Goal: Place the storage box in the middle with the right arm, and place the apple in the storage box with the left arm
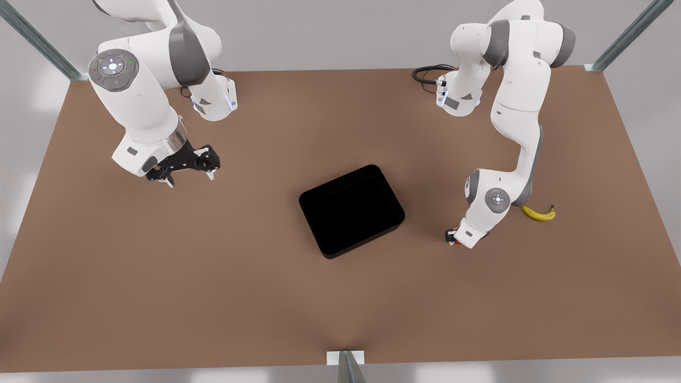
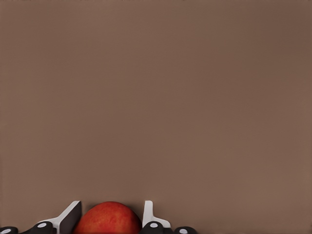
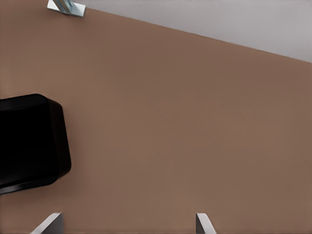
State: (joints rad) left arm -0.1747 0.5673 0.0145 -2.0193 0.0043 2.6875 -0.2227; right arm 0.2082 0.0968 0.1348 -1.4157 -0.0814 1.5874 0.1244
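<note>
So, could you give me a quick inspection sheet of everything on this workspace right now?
Surface: brown table, bare and clean.
Job's things: black box mid-table, nothing in it; red apple on the table, outside the box.
Clutter: banana at the front view's right.
Grippers: left tool closed on the apple; right tool open, raised, waiting.
Cables: black cable coiled by one arm's base.
Surroundings: metal posts at the corners.

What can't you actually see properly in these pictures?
- Apple: the left wrist view's edge cuts off its lower part; in the front view the left arm covers all but a red sliver.
- Left gripper, at the apple: in the front view, hidden under its own wrist.
- Banana: one end is behind that arm.
- Storage box: its inside is too black to read.
Right gripper waits open at the front view's left.
</note>
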